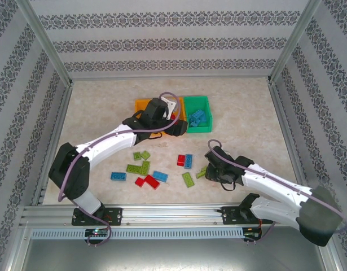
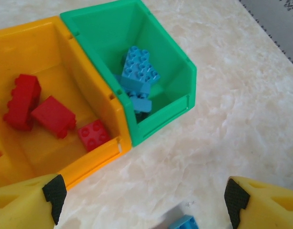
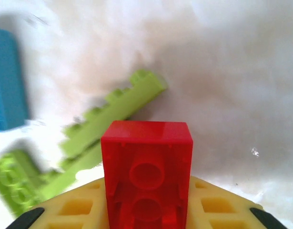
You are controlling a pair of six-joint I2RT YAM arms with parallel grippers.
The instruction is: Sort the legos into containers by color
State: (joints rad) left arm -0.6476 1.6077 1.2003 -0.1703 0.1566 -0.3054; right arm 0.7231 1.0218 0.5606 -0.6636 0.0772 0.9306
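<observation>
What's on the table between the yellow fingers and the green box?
Nothing. In the left wrist view, the table between the left gripper and the green bin is bare marble.

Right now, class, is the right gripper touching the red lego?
Touching. The right wrist view shows the red lego clamped in the shut right gripper, with no gap.

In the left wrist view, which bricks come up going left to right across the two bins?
far-left red brick → middle red brick → square red brick, all three in the orange bin → blue bricks in the green bin
</observation>
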